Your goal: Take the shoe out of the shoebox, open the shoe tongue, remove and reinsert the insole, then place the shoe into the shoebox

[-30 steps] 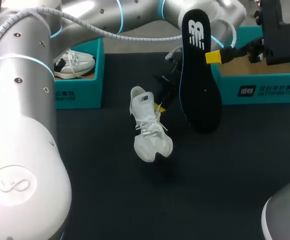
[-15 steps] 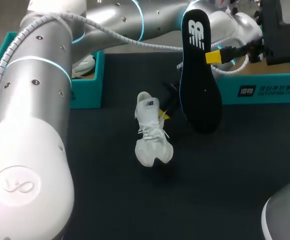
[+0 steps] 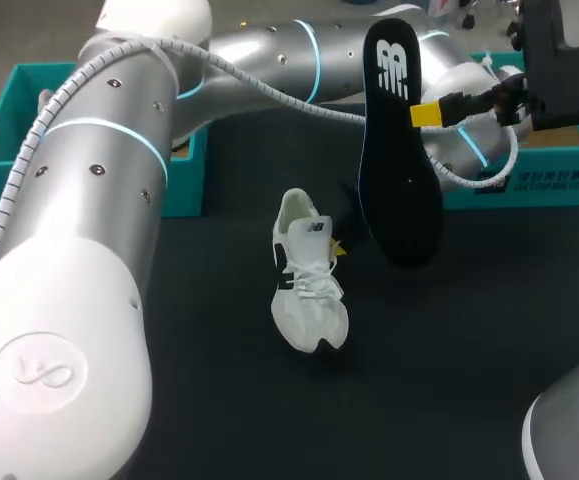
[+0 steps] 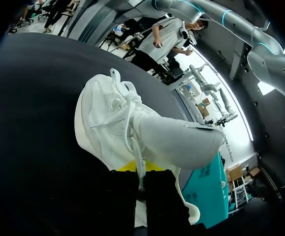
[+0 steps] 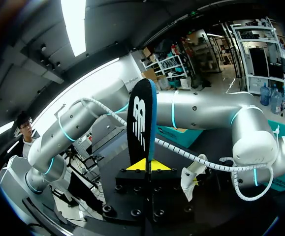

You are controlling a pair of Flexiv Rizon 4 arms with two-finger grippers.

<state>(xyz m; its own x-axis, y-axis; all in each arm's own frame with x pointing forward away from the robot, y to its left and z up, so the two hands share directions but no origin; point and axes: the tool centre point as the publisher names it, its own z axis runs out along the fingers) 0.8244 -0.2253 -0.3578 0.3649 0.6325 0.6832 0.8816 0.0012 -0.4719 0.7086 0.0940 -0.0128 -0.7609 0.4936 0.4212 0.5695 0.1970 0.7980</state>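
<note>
Head view: right jaws pinch upright insole [image 3: 399, 180]

Silver cylindrical arms [image 3: 99, 200] with glowing cyan rings, small dark screws, and a white corrugated cable [image 3: 269, 88] alongside

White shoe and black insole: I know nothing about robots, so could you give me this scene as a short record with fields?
Shoe: white shoe, laced, over the dark table, toe pointing toward the head camera
Shoe held by: left gripper, shut on it near the heel end
Insole: black insole, out of the shoe, upright in the air
Insole held by: right gripper, shut on its edge
Boxes: right shoebox behind the insole; left shoebox partly hidden by the left arm
</note>
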